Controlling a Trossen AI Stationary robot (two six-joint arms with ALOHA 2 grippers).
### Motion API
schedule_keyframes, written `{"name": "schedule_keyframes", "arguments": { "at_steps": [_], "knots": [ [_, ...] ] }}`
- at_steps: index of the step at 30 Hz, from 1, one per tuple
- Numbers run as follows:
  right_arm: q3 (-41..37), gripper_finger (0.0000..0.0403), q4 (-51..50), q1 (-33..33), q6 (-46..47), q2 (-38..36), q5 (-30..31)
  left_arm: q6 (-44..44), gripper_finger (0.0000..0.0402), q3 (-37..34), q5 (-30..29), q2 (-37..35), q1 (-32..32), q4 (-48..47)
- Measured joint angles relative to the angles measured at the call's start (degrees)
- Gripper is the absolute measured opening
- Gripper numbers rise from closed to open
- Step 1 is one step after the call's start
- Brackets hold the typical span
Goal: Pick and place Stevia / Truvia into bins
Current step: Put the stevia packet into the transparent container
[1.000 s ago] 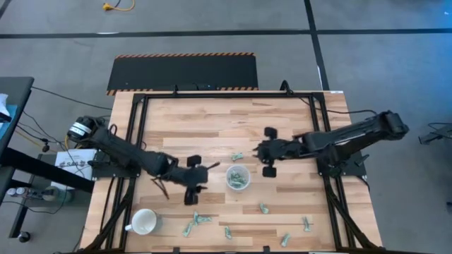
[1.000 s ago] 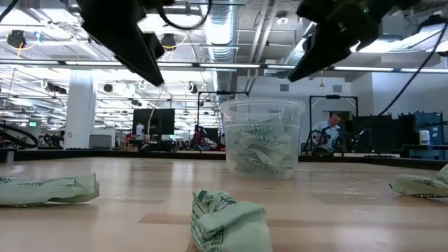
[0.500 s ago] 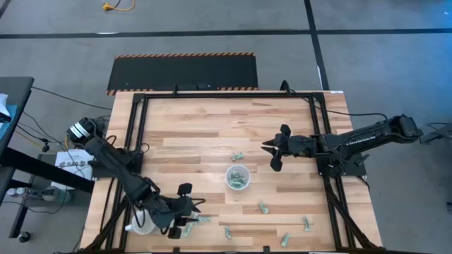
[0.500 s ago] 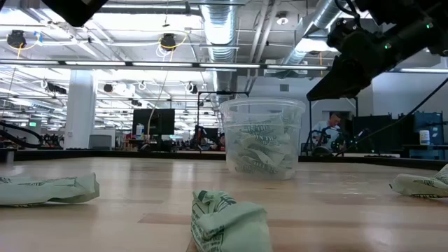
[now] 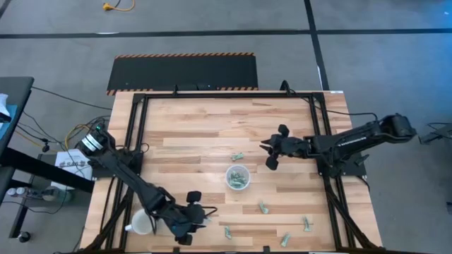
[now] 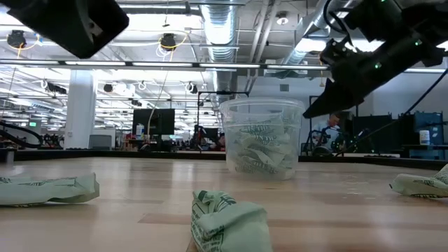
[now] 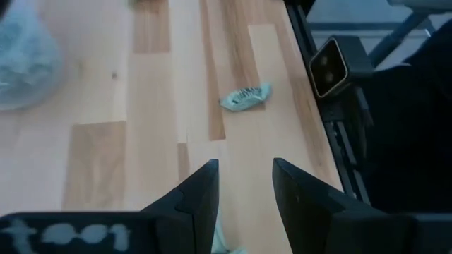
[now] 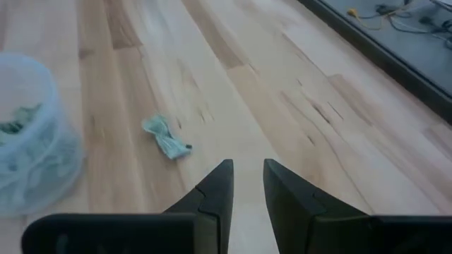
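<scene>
The clear cup stands mid-table with several pale green sachets inside; it also shows in the low view. More sachets lie loose around it: one past the cup and several by the near edge. My left gripper is open, low over the near edge beside the white mug. A pale green scrap shows beneath its fingers. My right gripper hovers right of the far sachet, open by a narrow gap.
Black frame rails run along the table's left, right and far sides. A small camera block sits at the near edge. Further sachets lie near the right corner. Bare wood stretches across the far half.
My left gripper has swung from beside the cup toward the near edge and come down over the sachets next to the mug, covering them in the high view. My right gripper has drawn back from the cup toward the right edge, then eased slightly left again.
</scene>
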Motion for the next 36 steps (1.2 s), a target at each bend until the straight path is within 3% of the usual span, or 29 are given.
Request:
{"name": "schedule_keyframes", "arguments": {
  "at_steps": [9,16,36],
  "knots": [
    [0.0,0.0071,4.63,-1.55,-3.86,1.82,-0.08,-2.78,0.0121,3.96,5.97,5.83,3.06,-6.04],
    [0.0,0.0071,4.93,-1.48,-4.29,1.62,-0.23,-6.46,0.0121,5.6,6.74,7.59,3.92,-13.01],
    [0.04,0.0071,5.68,-1.48,-4.77,1.62,-0.25,-7.95,0.0121,7.54,9.19,12.37,3.9,-16.17]
  ]
}}
